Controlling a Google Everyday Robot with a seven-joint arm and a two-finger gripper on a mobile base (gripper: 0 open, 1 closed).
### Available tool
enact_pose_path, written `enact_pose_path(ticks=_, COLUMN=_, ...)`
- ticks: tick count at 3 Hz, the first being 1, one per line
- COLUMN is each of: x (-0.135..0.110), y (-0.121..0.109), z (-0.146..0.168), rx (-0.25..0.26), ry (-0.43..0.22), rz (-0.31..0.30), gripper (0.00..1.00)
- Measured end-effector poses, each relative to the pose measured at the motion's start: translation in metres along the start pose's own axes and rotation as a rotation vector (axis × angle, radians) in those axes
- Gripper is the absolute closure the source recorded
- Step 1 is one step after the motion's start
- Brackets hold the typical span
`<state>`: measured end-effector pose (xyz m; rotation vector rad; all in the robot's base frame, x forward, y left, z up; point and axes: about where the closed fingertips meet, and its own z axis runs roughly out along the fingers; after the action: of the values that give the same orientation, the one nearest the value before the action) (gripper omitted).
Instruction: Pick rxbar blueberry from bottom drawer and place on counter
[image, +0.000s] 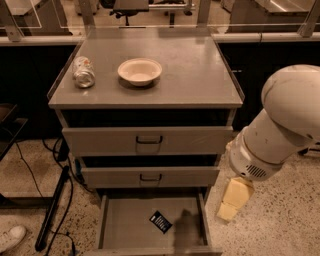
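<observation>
Dim light; end effector (233, 201) beside bottom drawer (129, 222)

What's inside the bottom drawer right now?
Visible: only the rxbar blueberry, flat on the grey floor of the bottom drawer, near the middle of the visible part. The rear is hidden under the middle drawer. The gripper hangs outside, to the drawer's right.

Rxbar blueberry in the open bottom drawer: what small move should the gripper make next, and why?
Probably swing the gripper sideways over the bottom drawer, toward the rxbar blueberry. The gripper hangs outside the drawer's right wall, beside the cabinet, while the bar lies flat near the middle of the drawer floor, untouched.
</observation>
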<state>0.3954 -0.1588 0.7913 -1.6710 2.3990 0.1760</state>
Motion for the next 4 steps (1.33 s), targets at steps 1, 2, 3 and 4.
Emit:
enact_pose_path(ticks=1, x=0.0, y=0.0, z=0.0, rx=0.0, ry=0.0, rz=0.0, gripper=0.0)
enact_pose_path(ticks=2, x=-0.003, y=-0.014, z=0.025, rx=0.024, ry=-0.006, rz=0.06, gripper=0.0)
enact_pose_path(ticks=3, x=-0.001, y=-0.037, z=0.081, rx=0.037, ry=0.001, rz=0.175, gripper=0.0)
enact_pose_path(ticks=4, x=0.0, y=-0.037, z=0.082, rx=0.036, ry=0.001, rz=0.178, gripper=0.0)
